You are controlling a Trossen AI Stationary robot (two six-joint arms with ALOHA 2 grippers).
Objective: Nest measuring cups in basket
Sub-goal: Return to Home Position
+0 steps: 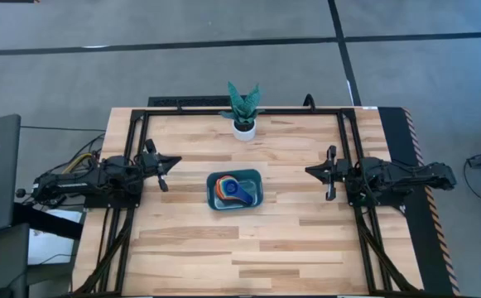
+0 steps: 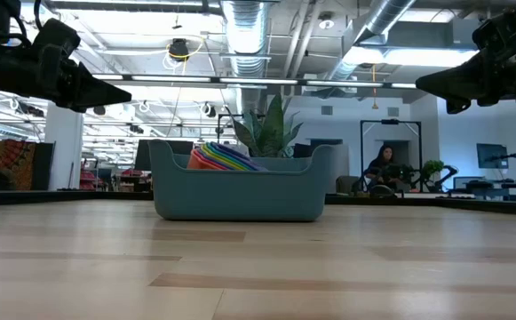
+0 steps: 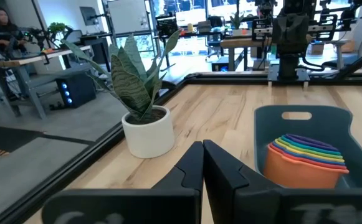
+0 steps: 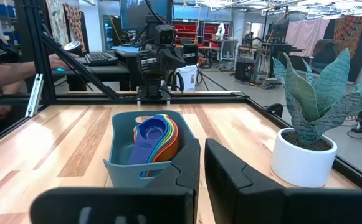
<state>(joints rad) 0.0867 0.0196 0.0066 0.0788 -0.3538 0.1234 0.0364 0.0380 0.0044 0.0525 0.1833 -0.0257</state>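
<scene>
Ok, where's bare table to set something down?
Beyond the basket, away from the plant, the table is all bare. Open lanes run between basket and left end effector, and right end effector. Tightest: plant to basket.

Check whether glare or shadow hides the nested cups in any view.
High view: even light, measuring cups plain in the basket. Low view: bright ceiling lamps behind; left gripper and right gripper show as dark shapes. Wrist views: no glare on the cups.
</scene>
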